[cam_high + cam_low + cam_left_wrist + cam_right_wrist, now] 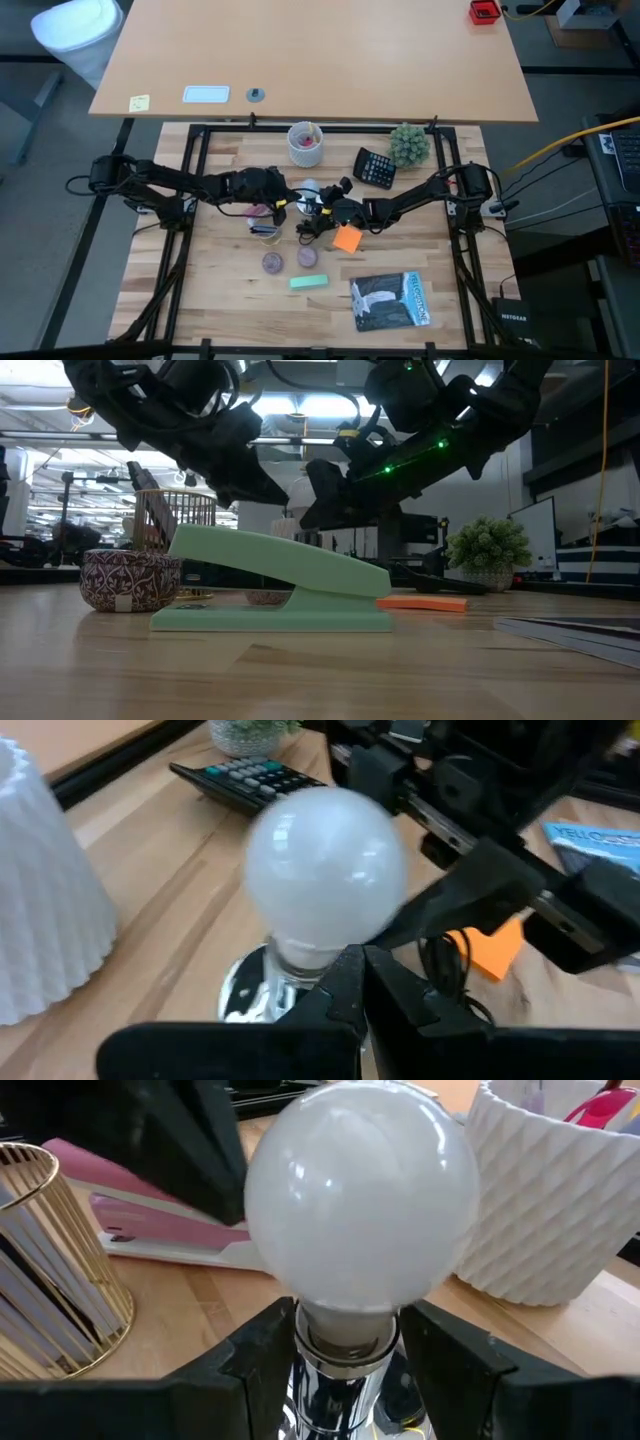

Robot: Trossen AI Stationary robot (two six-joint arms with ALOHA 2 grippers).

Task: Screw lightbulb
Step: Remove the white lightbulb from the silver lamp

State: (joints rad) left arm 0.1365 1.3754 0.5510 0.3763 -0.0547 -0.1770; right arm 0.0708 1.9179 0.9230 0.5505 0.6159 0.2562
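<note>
1. Lightbulb [360, 1200]: white frosted globe on a narrow silvery neck, standing upright in the middle of the table, between the two arms. Its neck sits in a shiny chrome socket [335, 1385]; how far the threads have gone in cannot be told.
2. Handling, judged: light, hollow glass, smooth and slippery, liable to crack under a hard squeeze. The globe is stiff but thin-walled. Best hold is low, at the neck just above the screw base, or a gentle hold round the widest part for turning. Keep it upright so the thread does not cross.
3. Right pincer [345, 1350]: its two dark fingers stand on either side of the neck and socket top, closed in against them, apparently grasping the bulb at its collar.
4. Left pincer [360, 990]: fingers drawn together with only a slit between, tips at the base of the globe. Whether anything is nipped there cannot be told.
5. Socket cord [440, 975]: black, trailing off beside the socket.
6. White ribbed cup [560, 1200]: just beside the bulb, holding pens.
7. Calculator [240, 780]: beyond the bulb, lying flat, near a small potted plant [408, 145].
8. Orange sticky pad [346, 238]: near the right arm.
9. Pink stapler [170, 1230] and gold wire basket [50, 1270]: near the bulb on the left arm's side.
10. Green stapler [275, 580]: well apart, toward the table's front.
</note>
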